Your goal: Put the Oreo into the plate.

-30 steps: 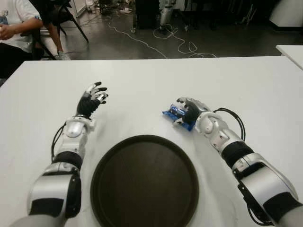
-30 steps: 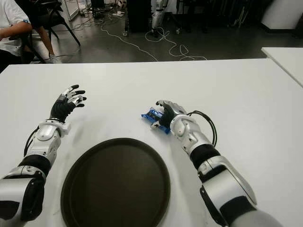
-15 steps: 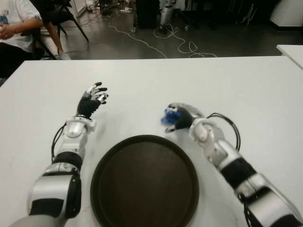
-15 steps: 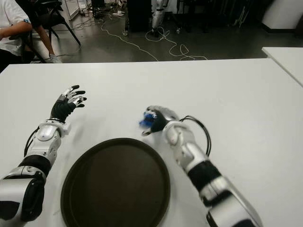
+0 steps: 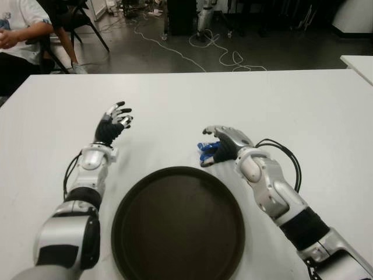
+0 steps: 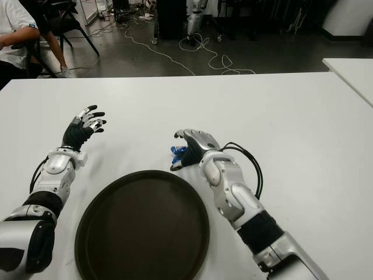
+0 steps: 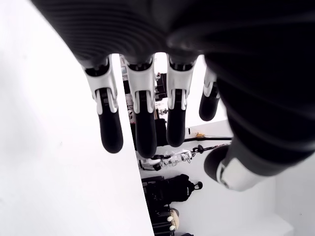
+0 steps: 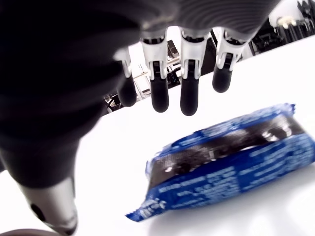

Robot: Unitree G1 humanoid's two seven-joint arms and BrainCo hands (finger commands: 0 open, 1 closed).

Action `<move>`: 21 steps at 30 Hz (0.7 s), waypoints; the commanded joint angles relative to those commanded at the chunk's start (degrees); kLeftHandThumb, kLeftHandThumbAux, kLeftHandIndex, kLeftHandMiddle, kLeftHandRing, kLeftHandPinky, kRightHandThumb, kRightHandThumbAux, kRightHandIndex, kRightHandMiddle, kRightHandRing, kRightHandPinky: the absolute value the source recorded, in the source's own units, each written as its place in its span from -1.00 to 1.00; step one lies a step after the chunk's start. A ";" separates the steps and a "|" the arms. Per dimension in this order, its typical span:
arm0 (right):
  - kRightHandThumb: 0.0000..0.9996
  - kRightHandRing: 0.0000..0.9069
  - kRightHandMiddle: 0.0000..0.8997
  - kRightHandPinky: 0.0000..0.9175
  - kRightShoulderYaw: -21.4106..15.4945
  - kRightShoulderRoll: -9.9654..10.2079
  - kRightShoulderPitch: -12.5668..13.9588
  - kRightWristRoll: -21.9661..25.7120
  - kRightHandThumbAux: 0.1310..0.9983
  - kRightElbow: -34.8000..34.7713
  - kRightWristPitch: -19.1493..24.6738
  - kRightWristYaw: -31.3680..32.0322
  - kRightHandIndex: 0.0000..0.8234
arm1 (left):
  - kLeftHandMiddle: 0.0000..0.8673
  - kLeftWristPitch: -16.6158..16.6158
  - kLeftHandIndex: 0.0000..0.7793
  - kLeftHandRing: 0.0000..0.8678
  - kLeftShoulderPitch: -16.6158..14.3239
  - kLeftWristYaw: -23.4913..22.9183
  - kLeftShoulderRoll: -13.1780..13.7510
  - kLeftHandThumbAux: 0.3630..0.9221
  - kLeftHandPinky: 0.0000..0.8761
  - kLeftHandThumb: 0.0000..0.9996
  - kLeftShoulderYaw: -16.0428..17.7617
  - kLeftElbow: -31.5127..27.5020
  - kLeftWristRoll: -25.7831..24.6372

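Observation:
The Oreo [image 5: 206, 150] is a blue wrapped pack lying on the white table [image 5: 303, 111], just past the far right rim of the dark round plate [image 5: 178, 224]. My right hand [image 5: 214, 142] hovers over the pack with its palm down. In the right wrist view its fingers [image 8: 189, 96] stretch out straight above the Oreo [image 8: 231, 157] and do not close around it. My left hand [image 5: 116, 116] is raised at the left of the table, well away from the plate, fingers spread and holding nothing.
A seated person [image 5: 20, 35] is at the table's far left corner. Cables [image 5: 221, 58] lie on the floor beyond the far edge. A second white table [image 5: 358, 61] shows at the right edge.
My right hand has carried the Oreo pack a little left, toward the plate's rim, and its fingers have opened off the pack. The left hand has not moved.

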 joint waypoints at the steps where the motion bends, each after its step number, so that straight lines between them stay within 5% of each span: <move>1: -1.00 -0.54 -0.50 -0.64 0.04 0.01 0.03 -0.25 0.41 -0.20 0.22 0.30 -0.41 | -0.47 0.02 -0.65 -0.41 0.00 0.00 0.00 0.13 -0.32 -0.45 0.00 -0.02 0.00; 9: -1.00 -0.56 -0.52 -0.65 1.75 -0.94 0.17 -3.70 0.39 -3.41 2.76 3.68 -0.43 | -0.47 0.16 -0.64 -0.40 0.15 -0.05 0.00 0.16 -0.30 -0.43 0.00 -0.52 -0.06; 21: -0.92 -0.06 -0.06 -0.07 4.41 -4.44 0.09 -10.85 0.58 -5.02 -0.14 4.75 -0.03 | -0.46 0.22 -0.65 -0.39 0.47 -0.06 0.09 0.06 -0.30 -0.47 -0.09 -1.05 0.02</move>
